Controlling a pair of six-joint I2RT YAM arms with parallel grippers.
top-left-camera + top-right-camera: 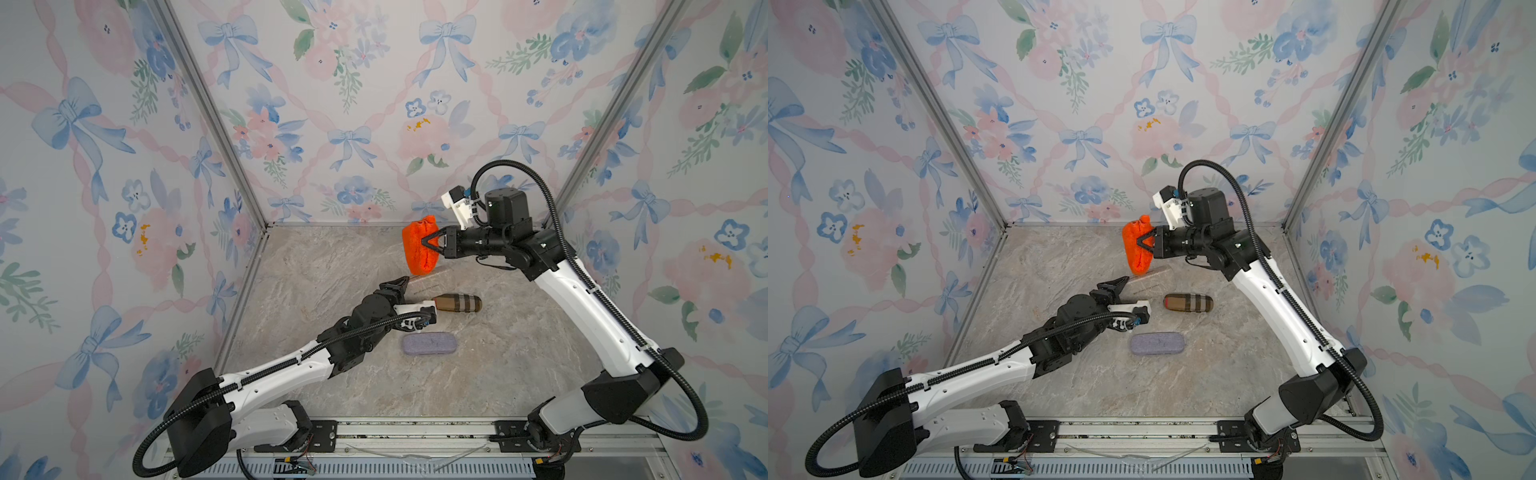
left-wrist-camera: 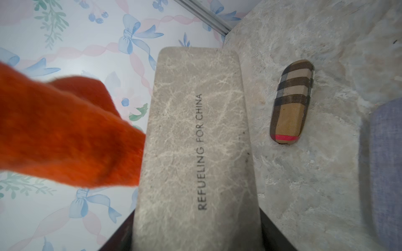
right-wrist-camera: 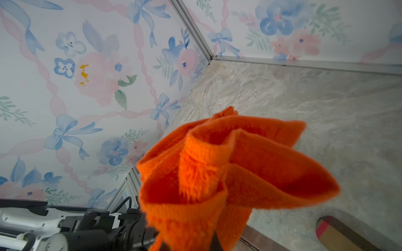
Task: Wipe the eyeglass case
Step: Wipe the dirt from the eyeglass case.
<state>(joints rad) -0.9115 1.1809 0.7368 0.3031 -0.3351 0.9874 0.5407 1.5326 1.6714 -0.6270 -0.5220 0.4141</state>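
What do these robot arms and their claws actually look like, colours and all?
The left arm and right arm have smooth white shells joined by chunky black joints. A black ribbed cable runs along each. The left gripper and right gripper are black, with two tapering fingers. A white bracket sits at each wrist. Both arms are mounted on a silver rail.

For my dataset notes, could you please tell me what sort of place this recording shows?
Probably a staged robot test booth, not a home: floral wallpaper panels in aluminium framing, a marble-look tabletop, left arm and right arm mounted on a rail.
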